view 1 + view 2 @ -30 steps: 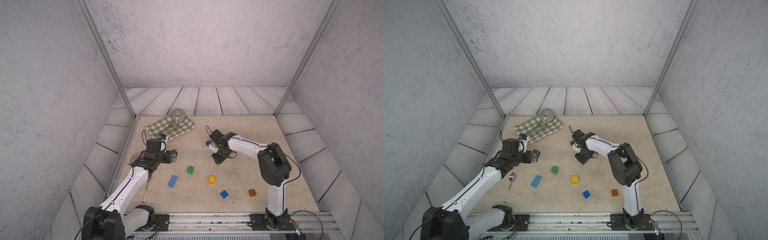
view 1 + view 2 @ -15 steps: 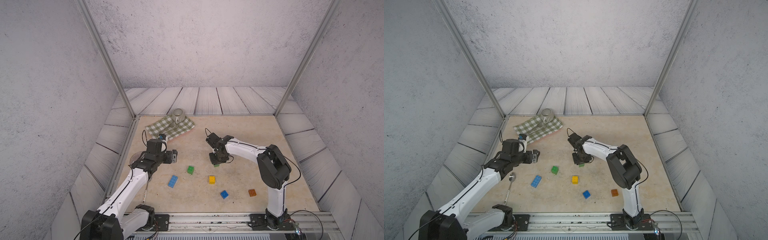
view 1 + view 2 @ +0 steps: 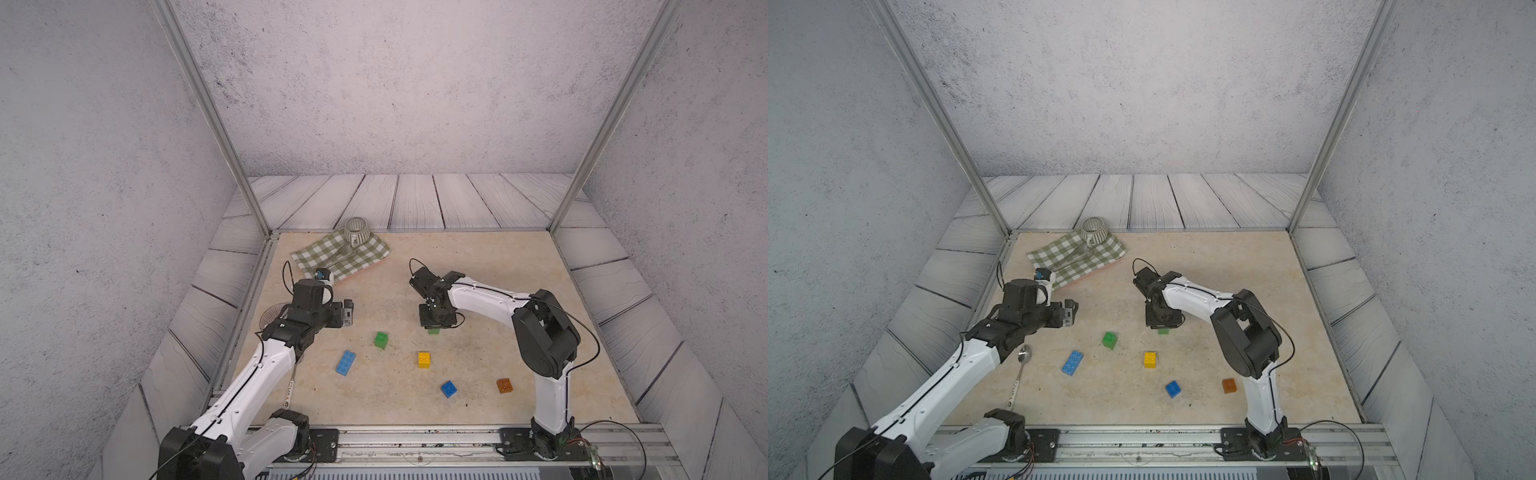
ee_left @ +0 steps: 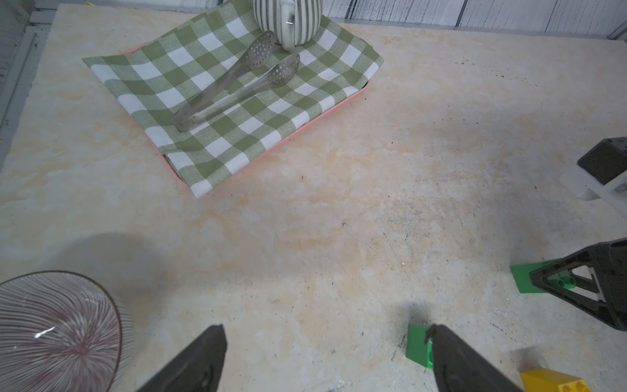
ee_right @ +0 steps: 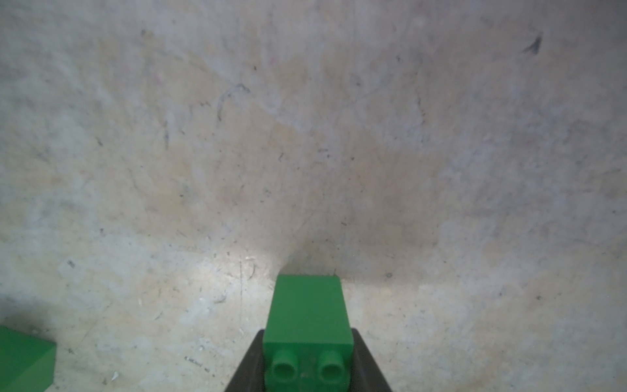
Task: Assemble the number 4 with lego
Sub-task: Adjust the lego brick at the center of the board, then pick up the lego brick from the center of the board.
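Barely begun, I'd judge: no two bricks are joined, so every joint of the numeral is left to make. One green brick (image 5: 307, 315) is clamped in the closed jaws of the right arm (image 3: 486, 297), studs up. It sits just behind the yellow brick (image 3: 423, 359), at the counter (image 3: 478, 270) or barely off it; I cannot tell which.

Six bricks in all, one apiece save the greens. The second green brick (image 3: 381, 340) stands to the yellow brick's left and slightly behind it. The long light-blue brick (image 3: 345, 363) lies farther left. The dark blue brick (image 3: 448, 389) is in front of it to the right, and the orange brick (image 3: 504, 385) is farther right again.

The left arm (image 3: 266, 365) hovers well left of the yellow brick, its jaws spread wide and holding nothing.

Far behind and left of the yellow brick lies one checked cloth (image 3: 332, 257) carrying one striped mug (image 3: 357, 230) and one pair of tongs (image 4: 234, 85). By the left arm sit one bowl (image 4: 57, 332) and one spoon (image 3: 1020, 374).
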{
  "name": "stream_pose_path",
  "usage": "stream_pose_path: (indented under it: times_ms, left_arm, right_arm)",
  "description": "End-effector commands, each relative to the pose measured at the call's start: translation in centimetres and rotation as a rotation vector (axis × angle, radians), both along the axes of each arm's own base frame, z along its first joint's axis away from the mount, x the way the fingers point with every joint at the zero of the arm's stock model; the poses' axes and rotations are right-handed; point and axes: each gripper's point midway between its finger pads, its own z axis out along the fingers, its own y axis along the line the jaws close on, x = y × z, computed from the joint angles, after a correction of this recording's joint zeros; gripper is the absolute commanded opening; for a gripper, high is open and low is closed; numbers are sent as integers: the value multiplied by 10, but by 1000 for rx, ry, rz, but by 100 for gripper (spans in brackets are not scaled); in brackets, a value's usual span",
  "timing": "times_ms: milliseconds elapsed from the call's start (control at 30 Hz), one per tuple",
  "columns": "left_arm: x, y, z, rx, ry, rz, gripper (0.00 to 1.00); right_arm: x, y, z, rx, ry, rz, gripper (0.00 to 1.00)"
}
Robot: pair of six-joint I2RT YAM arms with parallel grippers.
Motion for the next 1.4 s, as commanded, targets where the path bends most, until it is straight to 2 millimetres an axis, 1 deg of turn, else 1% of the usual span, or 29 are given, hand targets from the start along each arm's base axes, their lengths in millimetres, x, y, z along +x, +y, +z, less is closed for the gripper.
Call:
stream_pose_path:
  times_ms: [0, 67, 367, 467, 500, 567, 633, 767, 867, 933, 1033, 1100, 1233, 1367]
  left_arm:
    - [-3, 2, 1, 10, -2, 11, 97]
    - [-3, 3, 1, 13, -4, 14, 97]
    - [-4, 4, 3, 21, -13, 21, 99]
    - [-4, 4, 3, 22, -13, 23, 99]
    - [-5, 4, 2, 23, -11, 21, 100]
    - [-6, 2, 2, 22, -8, 13, 100]
    - [-9, -2, 2, 16, 2, -8, 100]
    - [-18, -15, 2, -33, 30, -68, 100]
    - [-28, -26, 2, -76, 54, -122, 100]
    - [-35, -30, 1, -91, 74, -152, 100]
    - [-43, -33, -2, -96, 97, -177, 100]
    - [-47, -33, -2, -98, 103, -184, 100]
    - [-51, -32, -3, -102, 103, -180, 100]
    - [-52, -31, -2, -98, 95, -173, 100]
  right_arm:
    - [-11, -10, -7, -51, 42, -16, 33]
    - [-10, -9, -4, -46, 37, -19, 35]
    - [-5, -3, 14, -12, 10, -18, 53]
    - [-7, -2, 23, 8, 3, -19, 58]
    - [-10, -3, 29, 20, -1, -16, 59]
    - [-18, -8, 41, 36, -13, -9, 61]
    - [-34, -15, 50, 52, -10, 12, 62]
    - [-69, -36, 57, 39, 27, 81, 63]
    - [-95, -46, 59, 63, 40, 164, 64]
    - [-114, -52, 57, 75, 56, 225, 65]
    - [-137, -62, 46, 62, 79, 278, 65]
    - [-149, -64, 38, 70, 87, 305, 65]
    - [-167, -58, 32, 71, 76, 365, 65]
    - [-174, -50, 27, 21, 66, 430, 65]
